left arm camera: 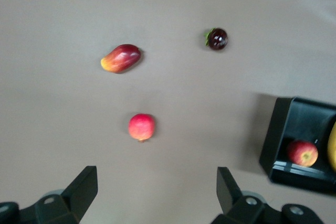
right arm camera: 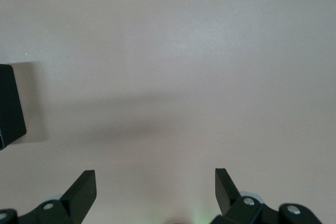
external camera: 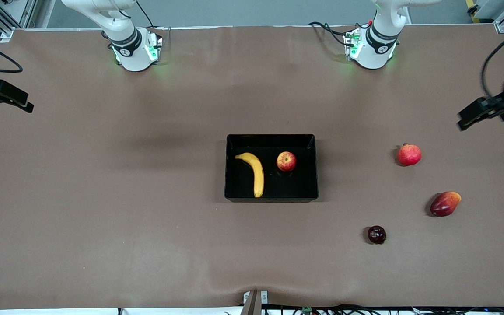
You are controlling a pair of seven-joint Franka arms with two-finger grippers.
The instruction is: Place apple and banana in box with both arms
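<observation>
The box (external camera: pixel 271 140) is seen near the middle of the brown table (external camera: pixel 147 197). Inside it the banana (external camera: pixel 254 170) lies lengthwise toward the right arm's end, its curved tip pointing away from the front camera. The apple (external camera: pixel 286 161) sits in the same box, beside the banana toward the left arm's end, apart from it.

Three other fruits are scattered on the bare table toward the left arm's end: a round red fruit with a crown tip (external camera: pixel 409 154), an elongated dark-red-and-orange fruit (external camera: pixel 445 204) nearer the front camera, and a small dark round fruit (external camera: pixel 376 234) nearer still.

The left gripper (external camera: pixel 479 114) is held up over the edge of the table at the left arm's end, jaws spread wide, nothing between them; both fingers (left arm camera: pixel 84 187) are seen well apart in the left wrist view.

The right gripper (external camera: pixel 9 98) is held over the edge at the right arm's end, jaws likewise spread and empty, fingers (right arm camera: pixel 83 191) parted over bare table.
</observation>
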